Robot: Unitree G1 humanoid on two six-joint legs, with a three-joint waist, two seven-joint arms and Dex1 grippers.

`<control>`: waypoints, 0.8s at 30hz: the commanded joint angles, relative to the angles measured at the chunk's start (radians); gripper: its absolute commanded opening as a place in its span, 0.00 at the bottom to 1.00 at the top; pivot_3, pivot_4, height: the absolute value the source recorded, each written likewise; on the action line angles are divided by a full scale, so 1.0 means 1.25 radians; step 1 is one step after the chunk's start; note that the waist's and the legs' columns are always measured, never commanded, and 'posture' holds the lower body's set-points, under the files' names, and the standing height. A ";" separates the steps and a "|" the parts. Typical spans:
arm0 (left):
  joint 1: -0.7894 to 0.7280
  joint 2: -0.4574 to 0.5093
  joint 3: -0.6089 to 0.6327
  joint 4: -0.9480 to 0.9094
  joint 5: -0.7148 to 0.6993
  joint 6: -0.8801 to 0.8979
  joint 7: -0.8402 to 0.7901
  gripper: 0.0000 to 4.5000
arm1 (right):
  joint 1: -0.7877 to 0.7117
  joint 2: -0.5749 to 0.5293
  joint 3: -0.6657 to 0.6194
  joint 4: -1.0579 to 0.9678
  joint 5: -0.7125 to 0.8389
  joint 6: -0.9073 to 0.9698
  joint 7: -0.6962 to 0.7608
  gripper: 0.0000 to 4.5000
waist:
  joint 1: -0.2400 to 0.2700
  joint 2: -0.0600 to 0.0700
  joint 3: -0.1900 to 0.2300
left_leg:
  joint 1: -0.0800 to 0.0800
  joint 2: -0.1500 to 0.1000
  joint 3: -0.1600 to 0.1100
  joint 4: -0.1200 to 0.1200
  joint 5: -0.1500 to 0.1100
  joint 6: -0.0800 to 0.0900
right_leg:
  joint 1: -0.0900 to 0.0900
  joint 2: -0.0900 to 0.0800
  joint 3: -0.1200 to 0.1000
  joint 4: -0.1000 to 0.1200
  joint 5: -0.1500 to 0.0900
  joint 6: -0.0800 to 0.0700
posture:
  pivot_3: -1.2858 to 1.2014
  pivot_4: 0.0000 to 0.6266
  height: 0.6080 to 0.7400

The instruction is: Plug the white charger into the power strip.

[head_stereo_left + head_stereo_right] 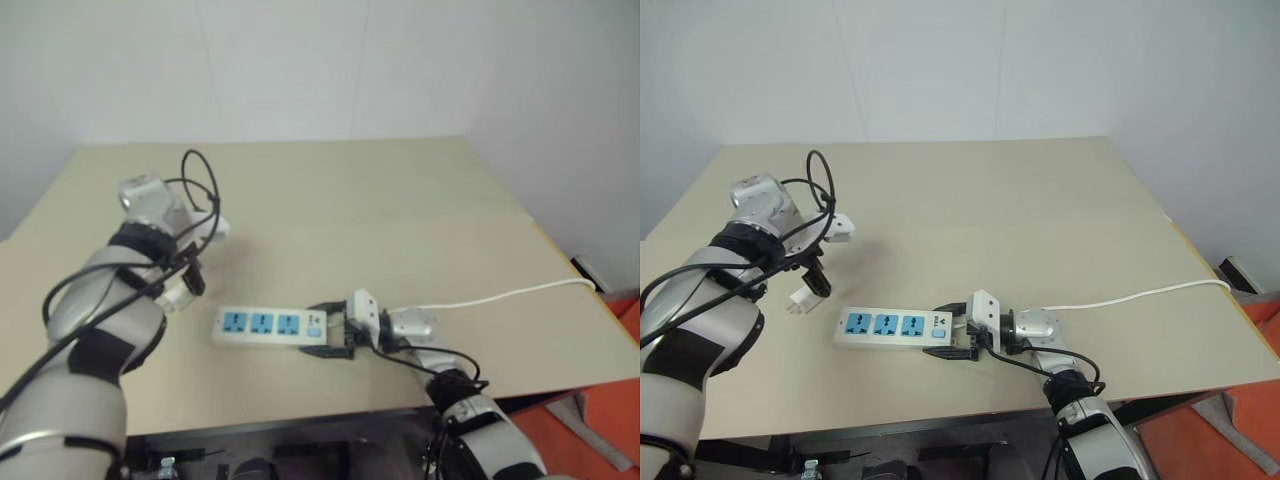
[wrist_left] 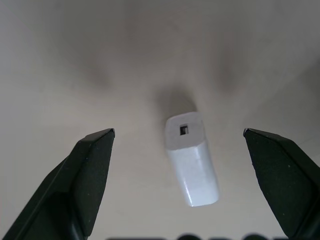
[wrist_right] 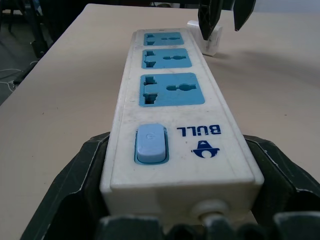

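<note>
Setting: a plain beige surface (image 1: 400, 210) against a bare white wall, with little on it but the task's things.
Power strip: the power strip (image 1: 888, 326) lies flat near the front edge, its three blue sockets facing up, its switch end toward the robot's right; its thin white cord (image 1: 1140, 296) trails off to the right.
Right pincer: the right pincer (image 1: 955, 335) is clenched on the switch end of the power strip, one finger against each long side, holding it flat on the surface.
White charger: the white charger (image 2: 191, 160) lies on its side on the surface, just beyond the far end of the strip, apart from it.
Left pincer: the left pincer (image 2: 190, 187) hangs spread wide and empty, pointing steeply down.
Charger relative to left pincer: directly beneath it, between the two black fingers (image 2: 87, 172) with clear space on both sides; neither finger touches it.
Risk, grip: the charger lies slightly askew to the finger line, so closing could twist or squirt it out rather than seat it.
Risk, descent: one fingertip landing first would likely nudge the charger away.
Risk, later: a tilted grasp would probably leave the prongs misaligned with a socket.
</note>
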 commanded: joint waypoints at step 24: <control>-0.021 -0.092 0.062 0.137 0.031 0.157 0.093 0.91 | 0.027 -0.005 0.016 -0.006 -0.011 0.037 -0.002 0.76 | 0.000 0.000 0.000 | -0.001 0.000 -0.001 0.000 0.000 0.000 | 0.000 0.000 0.000 0.000 0.000 0.000 | 0.52 0.24 1.00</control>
